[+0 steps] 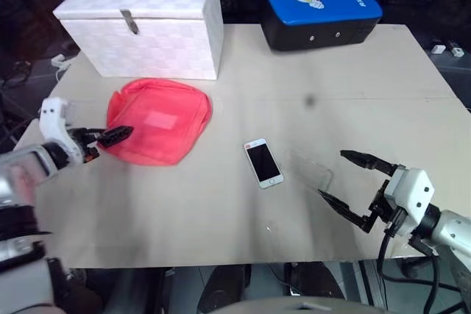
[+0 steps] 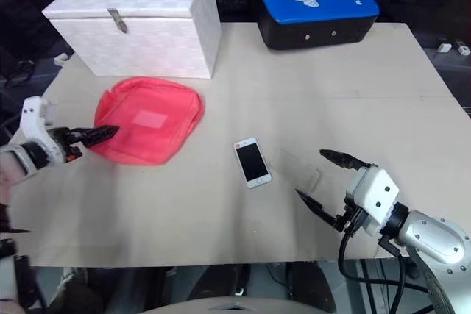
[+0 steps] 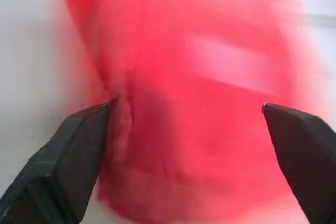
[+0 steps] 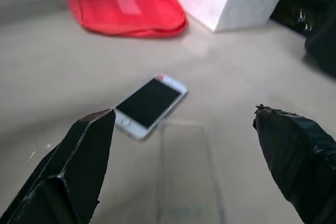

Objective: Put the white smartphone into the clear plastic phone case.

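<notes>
Table [image 1: 221,218] beige, white smartphone [image 1: 263,162] beside clear plastic phone case [image 1: 313,168], left pincer [image 1: 110,136], right pincer [image 1: 352,186] both released

We can read almost nothing here. The one printed mark we find stands on the blue lid of the black-sided case [image 1: 321,4] at the far right of the table: a short white word running along its right part, beside a small white cartoon figure, but its letters are too small for us to make out. The pale rectangular patch on the red pouch [image 1: 158,121] at the left looks like a label, yet we see no writing on it. The white smartphone [image 1: 263,162] shows a dark screen.
</notes>
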Robot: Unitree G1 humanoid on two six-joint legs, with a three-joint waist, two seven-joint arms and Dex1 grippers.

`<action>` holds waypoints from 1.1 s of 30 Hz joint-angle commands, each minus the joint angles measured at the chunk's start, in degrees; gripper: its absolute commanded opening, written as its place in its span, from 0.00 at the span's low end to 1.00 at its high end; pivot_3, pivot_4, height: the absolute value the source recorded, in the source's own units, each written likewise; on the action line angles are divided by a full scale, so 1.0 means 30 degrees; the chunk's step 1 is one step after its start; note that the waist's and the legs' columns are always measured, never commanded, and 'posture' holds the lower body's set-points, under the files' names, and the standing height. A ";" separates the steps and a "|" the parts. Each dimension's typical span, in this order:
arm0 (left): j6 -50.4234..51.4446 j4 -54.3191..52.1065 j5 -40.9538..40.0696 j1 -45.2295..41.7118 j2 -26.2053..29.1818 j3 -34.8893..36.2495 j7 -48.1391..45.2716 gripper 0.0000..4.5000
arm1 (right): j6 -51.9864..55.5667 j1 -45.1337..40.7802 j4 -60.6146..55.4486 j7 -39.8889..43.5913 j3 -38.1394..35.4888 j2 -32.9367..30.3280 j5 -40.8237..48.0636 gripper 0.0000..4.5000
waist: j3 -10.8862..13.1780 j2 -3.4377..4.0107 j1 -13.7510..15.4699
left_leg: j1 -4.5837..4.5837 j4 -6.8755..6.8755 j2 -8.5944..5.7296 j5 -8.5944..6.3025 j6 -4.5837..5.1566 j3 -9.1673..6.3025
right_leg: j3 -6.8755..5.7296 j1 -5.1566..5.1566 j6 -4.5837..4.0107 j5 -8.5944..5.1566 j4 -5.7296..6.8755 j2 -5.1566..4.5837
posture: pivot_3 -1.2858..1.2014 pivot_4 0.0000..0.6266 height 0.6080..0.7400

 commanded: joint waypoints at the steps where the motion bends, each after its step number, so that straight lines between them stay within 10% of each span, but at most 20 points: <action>1: -0.1282 -0.4439 -0.1281 0.0311 0.0858 -0.1794 -0.4310 0.99 | -0.0009 0.0283 -0.0808 -0.0035 0.0031 -0.0043 0.0324 1.00 | -0.0018 0.0071 0.0085 | 0.0006 -0.0001 -0.0002 -0.0001 0.0002 0.0005 | 0.0002 0.0011 0.0001 0.0001 -0.0022 -0.0004 | 0.52 0.24 1.00; 12: -1.2229 0.2961 0.6768 -0.8476 -0.4036 -1.2575 -1.0589 0.99 | 0.0087 0.2270 -0.2155 -0.1009 0.0177 0.0144 -0.0915 1.00 | -0.0022 0.0159 -0.0017 | 0.0022 0.0011 -0.0020 -0.0004 0.0016 0.0031 | 0.0000 0.0044 0.0006 0.0001 -0.0015 0.0049 | 0.52 0.24 1.00; 33: -2.2502 1.2124 1.2229 -0.4993 -0.0310 -1.0292 -0.4412 0.99 | 0.0794 0.1802 -0.2128 -0.1661 0.1554 0.0396 -0.1646 1.00 | -0.0054 0.0113 -0.0849 | 0.0151 0.0007 0.0009 -0.0065 0.0119 0.0050 | 0.0094 0.0036 0.0009 -0.0005 0.0147 0.0082 | 0.52 0.24 1.00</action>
